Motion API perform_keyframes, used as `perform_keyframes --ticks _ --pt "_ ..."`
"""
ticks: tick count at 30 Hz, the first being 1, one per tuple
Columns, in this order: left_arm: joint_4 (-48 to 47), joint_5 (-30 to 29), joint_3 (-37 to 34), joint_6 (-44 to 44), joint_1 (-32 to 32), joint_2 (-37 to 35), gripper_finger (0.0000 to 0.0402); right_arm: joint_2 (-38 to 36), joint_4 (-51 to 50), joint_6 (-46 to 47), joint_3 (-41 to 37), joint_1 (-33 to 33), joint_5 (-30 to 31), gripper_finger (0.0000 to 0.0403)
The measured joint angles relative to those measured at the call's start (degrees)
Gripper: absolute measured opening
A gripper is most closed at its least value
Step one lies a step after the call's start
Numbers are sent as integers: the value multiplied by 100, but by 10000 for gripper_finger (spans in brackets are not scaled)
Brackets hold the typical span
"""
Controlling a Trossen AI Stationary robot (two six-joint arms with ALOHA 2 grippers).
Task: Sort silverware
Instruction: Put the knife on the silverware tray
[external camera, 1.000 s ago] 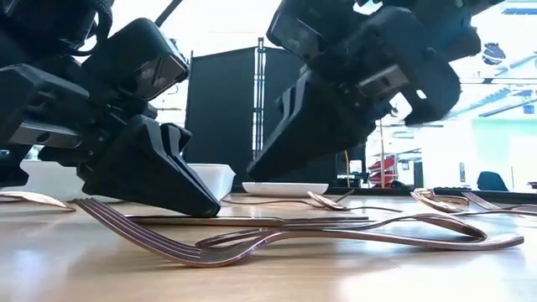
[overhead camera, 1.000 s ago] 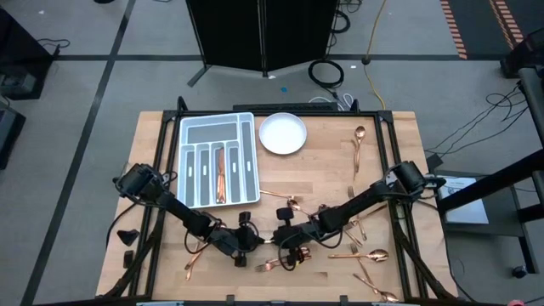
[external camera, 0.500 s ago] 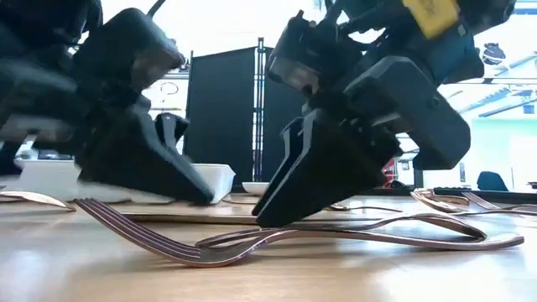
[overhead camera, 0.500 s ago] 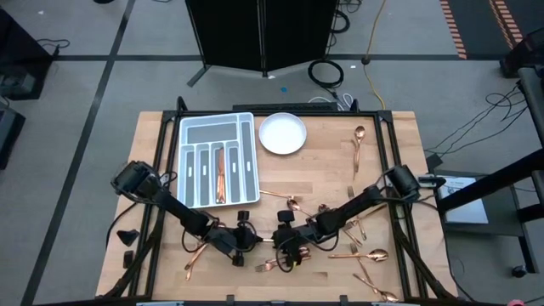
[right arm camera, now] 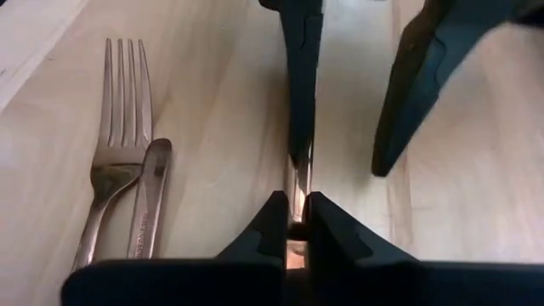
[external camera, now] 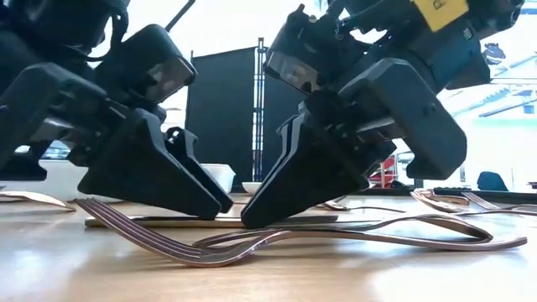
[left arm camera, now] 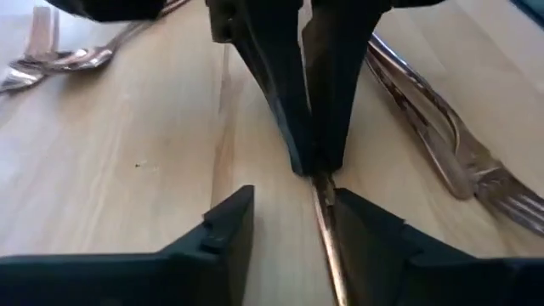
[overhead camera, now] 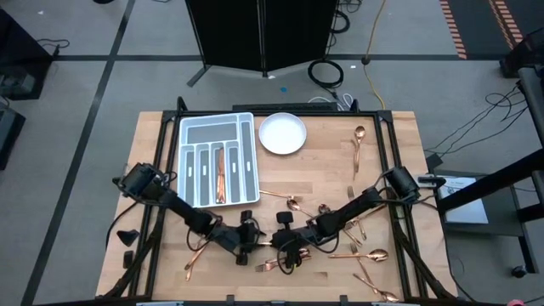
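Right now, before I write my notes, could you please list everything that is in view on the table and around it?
tray: one, grey, compartmented, far left part of the table
pieces in the tray: several, copper, in a long middle compartment
plate: one, white, round, beside the tray
loose silverware: many, copper, exact count unclear, mostly on the right half and near edge of the table
slim copper piece: one, near edge, between both hands
panel: one, black, on the floor behind the table
cables: several, black and yellow, on the floor
left hand: one, dark, open, fingers either side of the slim copper piece
right hand: one, dark, shut on that piece
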Motion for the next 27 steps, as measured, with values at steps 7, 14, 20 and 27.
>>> perform_keyframes --ticks 7,14,20,27 --pt "384 209 -2 -168 30 12 202 -58 22 -159 -2 -86 276 1" --pt "-516 156 35 -887 152 -24 205 -58 328 -334 -12 -123 253 1" --pt "-804 169 35 -906 183 -25 189 -78 582 -449 -15 -121 366 1" --pt "-1123 72 39 -1069 218 59 76 -423 442 -482 -8 -136 482 1"
